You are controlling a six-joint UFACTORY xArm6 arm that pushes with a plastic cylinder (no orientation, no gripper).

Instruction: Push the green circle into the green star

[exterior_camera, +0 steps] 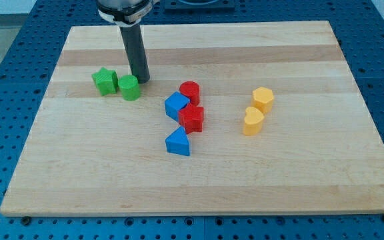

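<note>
The tip (141,80) is sitting just at the green circle's (129,87) upper-right edge, and the circle is lying just beside the green star (105,81), touching or nearly so, in the board's (312,180) upper left. There is no pincer on this rig, just the rod, so nothing is being held. To finish well, the tip should probably be pushing leftward through the circle's centre, slowly, so it isn't slipping past the star.

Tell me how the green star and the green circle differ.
The green star has a notched, pointed outline; the green circle is a smooth round cylinder. The star sits further to the view's left; the circle lies beside my tip. Both are the same green and look similar in height.
</note>
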